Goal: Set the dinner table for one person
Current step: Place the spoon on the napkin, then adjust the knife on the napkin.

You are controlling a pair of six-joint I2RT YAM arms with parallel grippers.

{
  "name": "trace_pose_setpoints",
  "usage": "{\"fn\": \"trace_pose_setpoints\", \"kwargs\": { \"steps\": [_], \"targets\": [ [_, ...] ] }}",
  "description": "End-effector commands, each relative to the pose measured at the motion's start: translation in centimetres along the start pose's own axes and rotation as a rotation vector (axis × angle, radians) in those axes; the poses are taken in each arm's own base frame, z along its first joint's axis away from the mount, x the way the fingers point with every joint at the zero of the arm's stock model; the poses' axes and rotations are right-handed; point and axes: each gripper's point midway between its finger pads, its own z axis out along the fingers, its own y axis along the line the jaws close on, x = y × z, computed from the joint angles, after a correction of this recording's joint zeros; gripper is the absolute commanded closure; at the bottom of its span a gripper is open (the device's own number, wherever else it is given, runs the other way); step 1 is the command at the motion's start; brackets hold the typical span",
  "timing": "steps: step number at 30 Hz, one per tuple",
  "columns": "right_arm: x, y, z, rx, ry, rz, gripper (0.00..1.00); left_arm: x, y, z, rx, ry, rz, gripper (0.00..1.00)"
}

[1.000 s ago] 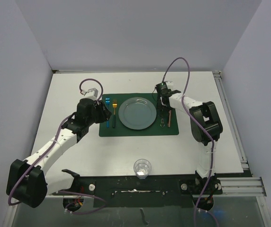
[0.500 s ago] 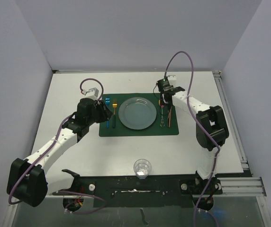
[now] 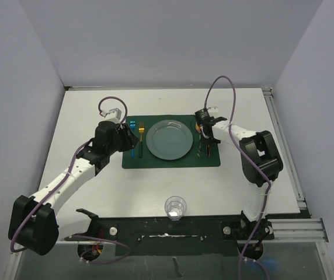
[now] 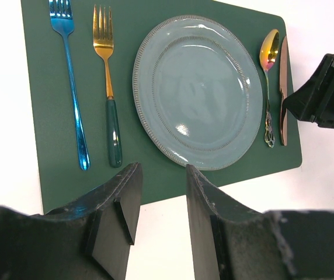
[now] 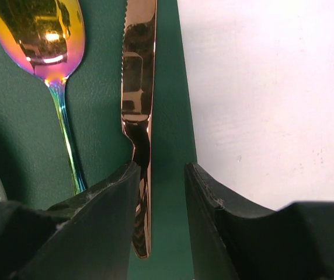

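On the white dinner table [image 3: 254, 111] lies a dark green placemat [image 3: 173, 162] with a grey-blue plate [image 3: 169, 139]. A blue fork [image 4: 70, 81] and a gold fork with a green handle [image 4: 107, 87] lie left of the plate. An iridescent spoon [image 4: 270, 58] and a copper knife [image 4: 283, 87] lie right of it. My right gripper [image 3: 205, 135] is open just above the mat. Its jaws straddle the strip beside the knife [image 5: 139, 99], whose handle lies against the left finger [image 5: 105, 216]. My left gripper [image 4: 161, 175] is open and empty above the mat's left side.
A clear glass [image 3: 176, 207] stands at the near edge of the table between the two arm bases. An aluminium rail [image 3: 284, 146] runs along the right edge. The right gripper's black body [image 4: 324, 93] shows at the right of the left wrist view.
The right arm has swung and its gripper has slid a little nearer along the knife. The cutlery, the plate and the left arm have not moved.
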Motion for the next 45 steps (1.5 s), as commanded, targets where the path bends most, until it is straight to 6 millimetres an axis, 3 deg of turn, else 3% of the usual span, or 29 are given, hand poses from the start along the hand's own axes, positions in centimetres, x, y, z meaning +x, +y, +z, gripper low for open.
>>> {"fn": "trace_pose_setpoints", "kwargs": {
  "steps": [1, 12, 21, 31, 39, 45],
  "targets": [
    [-1.8, 0.0, -1.9, -0.041, -0.071, 0.059, 0.63, -1.8, -1.6, -0.3, 0.057, -0.057, -0.002, 0.65],
    [-2.1, 1.0, -1.9, -0.084, -0.07, 0.059, 0.63, -1.7, -1.7, -0.2, 0.059, -0.053, -0.008, 0.65],
    [-1.2, 1.7, -0.6, -0.092, -0.045, 0.046, 0.64, -1.7, -1.6, -0.4, 0.053, -0.054, -0.007, 0.65],
    [0.0, 2.3, 1.0, -0.094, -0.016, 0.02, 0.71, -1.9, -1.5, -0.6, 0.042, -0.056, -0.004, 0.65],
    [0.5, 1.8, 1.2, -0.073, -0.004, -0.005, 0.81, -1.9, -2.1, -0.5, 0.072, -0.054, -0.02, 0.65],
    [0.6, 0.8, 1.0, -0.042, -0.004, -0.028, 0.82, -1.6, -2.5, -0.2, 0.096, -0.044, -0.035, 0.66]
  ]
}}
